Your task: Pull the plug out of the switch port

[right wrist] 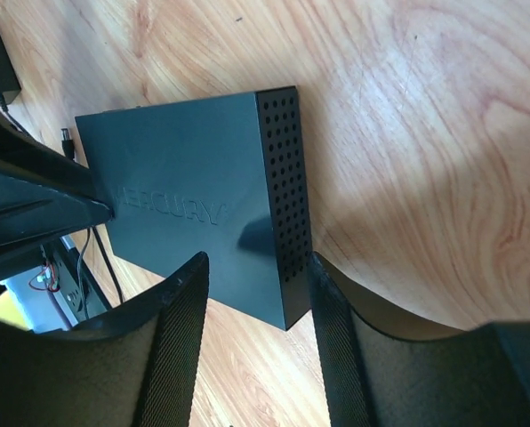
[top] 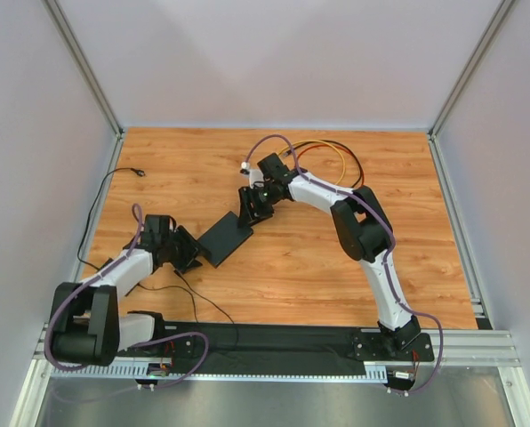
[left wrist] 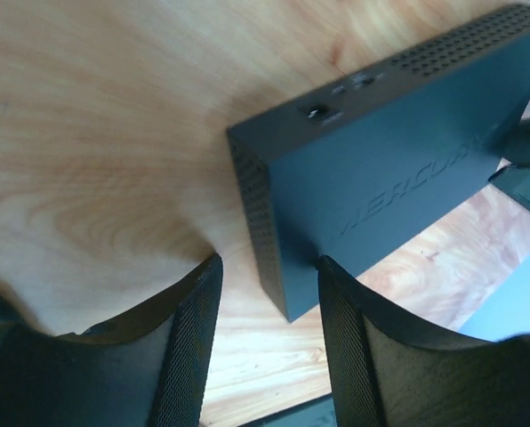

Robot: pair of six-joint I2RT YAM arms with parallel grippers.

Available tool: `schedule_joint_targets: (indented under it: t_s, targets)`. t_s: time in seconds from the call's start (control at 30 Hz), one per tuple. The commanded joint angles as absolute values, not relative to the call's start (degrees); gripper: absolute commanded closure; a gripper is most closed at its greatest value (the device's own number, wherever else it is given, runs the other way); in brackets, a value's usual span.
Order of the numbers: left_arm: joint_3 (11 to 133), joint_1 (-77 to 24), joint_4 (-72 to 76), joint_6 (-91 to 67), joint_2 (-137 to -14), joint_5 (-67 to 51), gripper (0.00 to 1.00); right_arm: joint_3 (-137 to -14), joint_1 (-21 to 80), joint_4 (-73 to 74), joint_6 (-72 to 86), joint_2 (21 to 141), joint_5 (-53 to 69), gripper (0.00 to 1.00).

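Note:
The switch [top: 225, 237], a flat black box, lies on the wooden table between the two arms. My left gripper [top: 189, 256] is open at its near-left corner. In the left wrist view the fingers [left wrist: 194, 338] straddle that corner of the switch [left wrist: 389, 169]. A small round port [left wrist: 317, 114] on the switch's side face shows as a hole with nothing in it. My right gripper [top: 252, 209] is open at the far-right corner. In the right wrist view the gripper [right wrist: 256, 258] straddles the perforated end of the switch [right wrist: 185, 187]. A thin black cable's free plug end [top: 140, 173] lies on the table at the back left.
Yellow, red and black cables [top: 332, 151] loop at the back behind the right arm. Grey walls close in the table on three sides. A thin black wire [top: 207, 302] runs from the left gripper towards the front rail [top: 283, 342].

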State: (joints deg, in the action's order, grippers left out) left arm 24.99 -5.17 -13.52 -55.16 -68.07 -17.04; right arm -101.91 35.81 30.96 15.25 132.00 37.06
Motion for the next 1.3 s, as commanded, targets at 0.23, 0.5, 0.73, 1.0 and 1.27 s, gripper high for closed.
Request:
schedule_joint_targets:
  t_s: [0.23,0.5,0.73,1.0,1.27]
  targets:
    - [34.3,-4.9,-12.5,-49.0,-77.9,-15.6,0.48,-98.3,35.9,26.3,19.6,131.2,36.9,0.58]
    - [40.2,-5.6,-10.6,-47.7,-87.3,-20.5,0.56,-86.9,35.9,17.3,27.3,126.4,34.2,0.6]
    - [45.0,-11.9,-8.3,-49.9,-94.7,-22.1,0.58,-76.4,36.1,11.7,33.3,118.7,28.2,0.61]
    - [49.5,-16.1,-7.5,-51.1,-97.7,-22.1,0.58,-66.7,36.0,10.4,36.4,110.3,20.4,0.6]
    - [51.4,-15.8,-11.4,-47.7,-95.6,-19.3,0.54,-68.9,35.0,14.5,32.8,110.8,15.3,0.55]
